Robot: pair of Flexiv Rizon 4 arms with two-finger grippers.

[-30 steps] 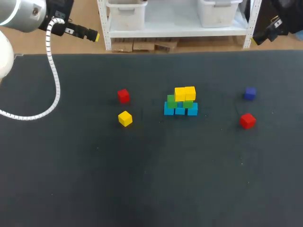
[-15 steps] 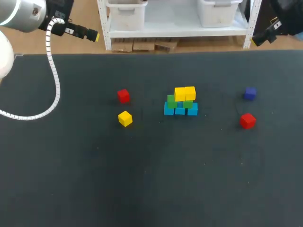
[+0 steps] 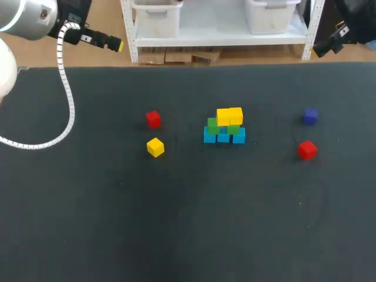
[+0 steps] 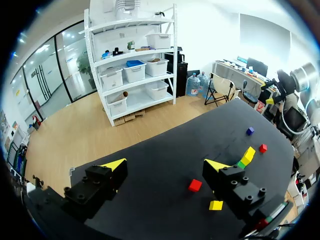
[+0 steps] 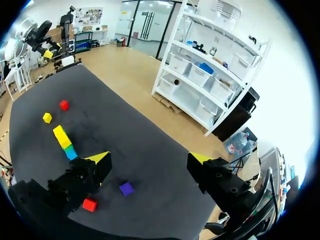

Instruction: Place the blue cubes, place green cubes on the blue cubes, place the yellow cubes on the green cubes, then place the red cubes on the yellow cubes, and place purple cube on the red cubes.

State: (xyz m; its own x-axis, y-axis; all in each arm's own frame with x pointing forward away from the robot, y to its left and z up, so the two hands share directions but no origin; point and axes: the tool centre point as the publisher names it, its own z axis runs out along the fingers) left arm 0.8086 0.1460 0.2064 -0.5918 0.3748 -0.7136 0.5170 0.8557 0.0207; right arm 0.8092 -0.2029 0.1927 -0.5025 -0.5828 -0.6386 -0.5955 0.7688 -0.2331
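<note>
At the centre of the table (image 3: 176,223), nothing has budged over the last second: the blue cubes (image 3: 223,136) sit in their row, the green cubes (image 3: 213,125) on them, and two yellow cubes (image 3: 229,116) on top, exactly as they were. No cube has shifted on the cloth.

Both my arms hang back at the far edge, left toward 10 o'clock from the stack, right toward 2 o'clock. My left gripper (image 4: 166,164) is spread wide with nothing in it, and my right gripper (image 5: 148,158) is just as wide and just as empty.

So it's a pause, not progress. A loose yellow cube (image 3: 155,147) lies well apart from the stack at about 8 o'clock, with one red cube (image 3: 153,118) at 9 o'clock. The other red cube (image 3: 306,150) waits out at 4 o'clock, the purple cube (image 3: 310,116) at 3 o'clock. My read: the loose yellow comes next, and it is nearer my left arm. The reds and the purple cap are all still to go.
</note>
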